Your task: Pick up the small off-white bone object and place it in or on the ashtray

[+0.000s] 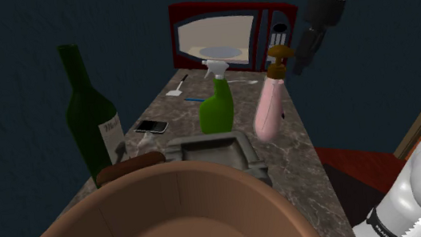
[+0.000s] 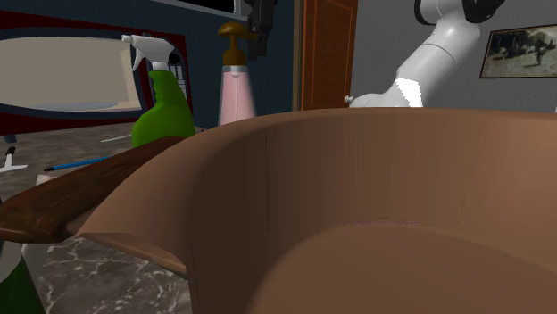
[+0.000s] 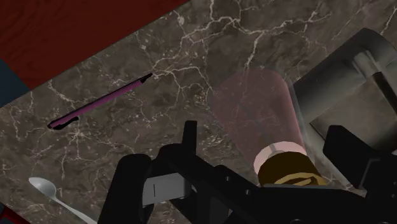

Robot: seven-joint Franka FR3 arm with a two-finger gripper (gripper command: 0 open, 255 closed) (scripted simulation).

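1. Nearest us is a brown bowl (image 1: 179, 213); the grey ashtray (image 1: 208, 149) sits at its 12 o'clock on the marble table (image 1: 302, 160).
2. A green spray bottle (image 1: 217, 105) and a pink pump bottle (image 1: 269, 107) stand at the ashtray's 12 and 1 o'clock.
3. The gripper (image 1: 304, 54) hovers at the pump bottle's 1 o'clock, jaws released.
4. Farthest is a red microwave (image 1: 224, 36). We cannot tell where the bone lies.

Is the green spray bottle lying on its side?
No, the green spray bottle stands upright on the marble counter, next to the pink pump bottle.
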